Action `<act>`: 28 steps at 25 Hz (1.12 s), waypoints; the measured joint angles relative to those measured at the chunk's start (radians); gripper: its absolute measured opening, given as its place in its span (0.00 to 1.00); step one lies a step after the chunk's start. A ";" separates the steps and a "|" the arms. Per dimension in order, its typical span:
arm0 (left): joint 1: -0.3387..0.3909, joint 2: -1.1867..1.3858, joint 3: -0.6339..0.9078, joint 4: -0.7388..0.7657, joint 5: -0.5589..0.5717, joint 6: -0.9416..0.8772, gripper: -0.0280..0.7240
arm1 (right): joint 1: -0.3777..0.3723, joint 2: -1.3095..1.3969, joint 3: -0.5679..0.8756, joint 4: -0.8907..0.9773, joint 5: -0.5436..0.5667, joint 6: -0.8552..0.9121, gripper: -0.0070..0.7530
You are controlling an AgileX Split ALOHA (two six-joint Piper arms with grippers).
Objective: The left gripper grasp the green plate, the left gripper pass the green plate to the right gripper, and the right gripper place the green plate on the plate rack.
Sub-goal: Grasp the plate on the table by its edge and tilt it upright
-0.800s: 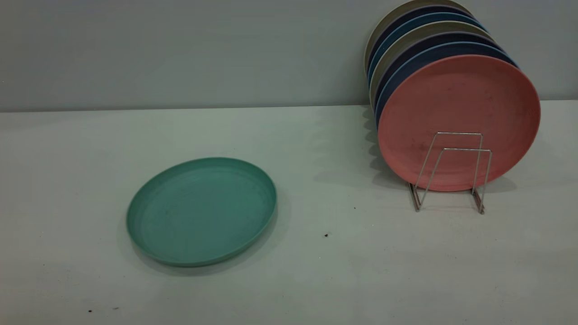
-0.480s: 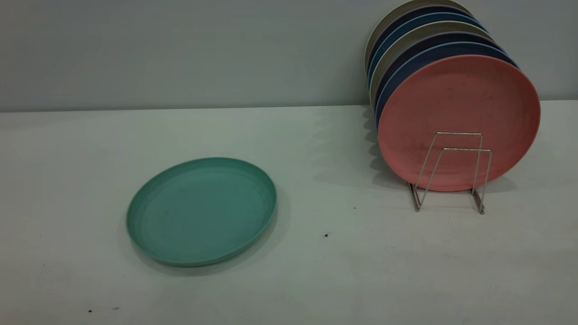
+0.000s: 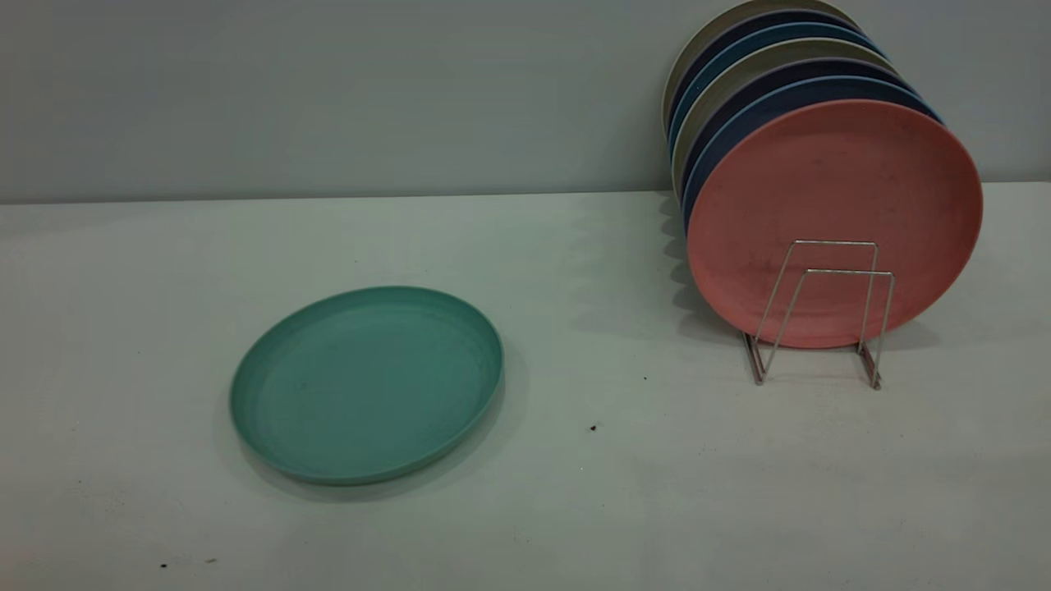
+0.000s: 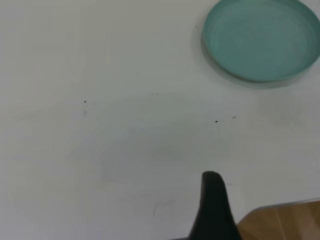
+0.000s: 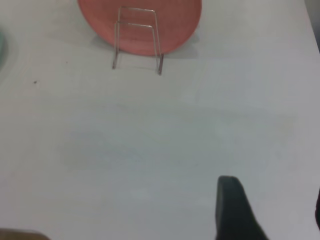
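Observation:
The green plate (image 3: 367, 383) lies flat on the white table, left of centre, and nothing touches it. It also shows in the left wrist view (image 4: 261, 39), far ahead of my left gripper (image 4: 267, 187). Only one black finger (image 4: 213, 207) of that gripper shows, with clear space beside it, so it is open and empty near the table's front edge. The plate rack (image 3: 821, 312) stands at the right with its two front wire loops free. My right gripper (image 5: 274, 195) is open and empty, well short of the rack (image 5: 136, 40). Neither gripper shows in the exterior view.
A salmon-pink plate (image 3: 833, 222) stands upright in the rack, with several blue, navy and beige plates (image 3: 764, 74) stacked behind it against the grey wall. The table's front edge and wooden floor (image 4: 285, 222) lie just by the left gripper.

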 joint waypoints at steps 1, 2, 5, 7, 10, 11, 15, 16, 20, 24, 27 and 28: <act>0.000 0.000 0.000 0.000 0.000 0.000 0.80 | 0.000 0.000 0.000 0.000 0.000 0.000 0.54; 0.000 0.000 0.000 0.000 0.000 0.000 0.80 | 0.000 0.000 0.000 0.000 0.000 0.000 0.54; 0.000 0.000 0.000 0.000 0.000 0.000 0.80 | 0.000 0.000 0.000 0.000 0.000 0.000 0.54; 0.000 0.000 0.000 0.000 0.000 0.000 0.80 | 0.000 0.000 0.000 0.000 0.000 0.000 0.54; 0.000 0.000 0.000 0.000 0.000 0.000 0.80 | 0.000 0.000 0.000 0.000 0.000 0.000 0.54; 0.000 0.000 0.000 0.000 0.000 0.000 0.80 | 0.000 -0.001 0.000 0.000 0.000 0.000 0.54; 0.000 0.000 0.000 0.000 0.000 0.000 0.80 | 0.000 -0.001 0.000 0.000 0.000 0.000 0.54; 0.000 0.000 0.000 0.000 -0.001 0.000 0.80 | 0.000 -0.001 0.000 0.000 0.000 0.000 0.54; 0.000 0.000 -0.004 -0.005 -0.001 -0.032 0.80 | 0.000 -0.001 -0.001 0.008 0.001 0.000 0.54; 0.000 0.032 -0.076 0.010 0.022 -0.097 0.80 | 0.000 0.040 -0.040 0.027 0.034 0.000 0.58; 0.000 0.115 -0.151 0.013 0.022 -0.103 0.80 | 0.000 0.142 -0.084 0.046 0.032 0.000 0.64; 0.000 0.160 -0.172 0.013 0.021 -0.104 0.80 | 0.000 0.179 -0.096 0.056 0.022 0.000 0.65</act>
